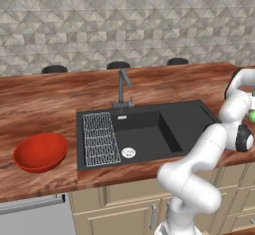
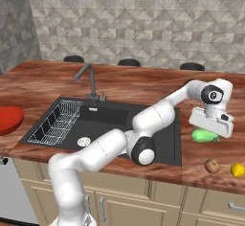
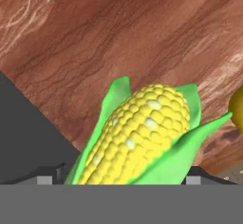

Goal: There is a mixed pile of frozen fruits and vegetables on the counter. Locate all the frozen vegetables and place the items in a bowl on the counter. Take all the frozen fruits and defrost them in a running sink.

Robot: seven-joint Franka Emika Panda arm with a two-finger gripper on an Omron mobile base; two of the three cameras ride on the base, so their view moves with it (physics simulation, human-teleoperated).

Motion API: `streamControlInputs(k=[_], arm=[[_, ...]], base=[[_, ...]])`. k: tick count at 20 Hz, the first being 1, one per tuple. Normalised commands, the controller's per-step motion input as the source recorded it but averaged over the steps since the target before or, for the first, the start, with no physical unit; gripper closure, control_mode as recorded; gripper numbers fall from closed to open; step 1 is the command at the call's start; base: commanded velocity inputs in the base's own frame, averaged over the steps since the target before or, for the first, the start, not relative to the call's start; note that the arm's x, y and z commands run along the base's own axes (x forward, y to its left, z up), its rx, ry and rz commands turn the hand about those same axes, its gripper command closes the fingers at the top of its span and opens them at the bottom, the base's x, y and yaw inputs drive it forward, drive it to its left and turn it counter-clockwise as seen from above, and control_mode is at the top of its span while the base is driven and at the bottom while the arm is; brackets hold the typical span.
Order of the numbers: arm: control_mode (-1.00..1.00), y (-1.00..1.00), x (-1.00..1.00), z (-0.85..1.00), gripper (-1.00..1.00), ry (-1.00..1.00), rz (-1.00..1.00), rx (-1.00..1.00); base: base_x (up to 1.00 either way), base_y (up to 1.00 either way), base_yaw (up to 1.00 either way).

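A corn cob (image 3: 142, 133) in a green husk, one of the frozen vegetables, lies on the wooden counter (image 1: 40, 99) just right of the sink (image 1: 149, 134). My gripper (image 3: 118, 180) is down over it, a fingertip pressed against the husk on each side. From the right base view the hand covers only the top part of the cob (image 2: 200, 135). Near the counter's front edge sit a reddish-brown round fruit (image 2: 212, 166) and a small yellow piece (image 2: 237, 169). The red bowl (image 1: 40, 152) stands empty far left of the sink.
A dark slim faucet (image 1: 122, 87) rises behind the black basin, which holds a wire rack (image 1: 99, 138) and a silver drain (image 1: 128, 153). Dark stool tops (image 1: 55, 68) line the counter's far edge. My arm arcs over the sink's right side.
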Motion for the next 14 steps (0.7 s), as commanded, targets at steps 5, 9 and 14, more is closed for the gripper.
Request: streamControlInputs(k=[5, 9, 14], arm=[[-1.0, 1.0, -0.31, 0.23, 1.0, -0.07, -0.01, 0.0], [-1.0, 1.0, -0.06, 0.06, 1.0, 0.0, 0.14, -0.1], [-1.0, 1.0, -0.12, 0.29, 1.0, -0.04, 0.16, -0.13]], base=[[0.0, 0.0, 0.0], [0.0, 0.0, 0.0], [0.0, 0.0, 0.0]])
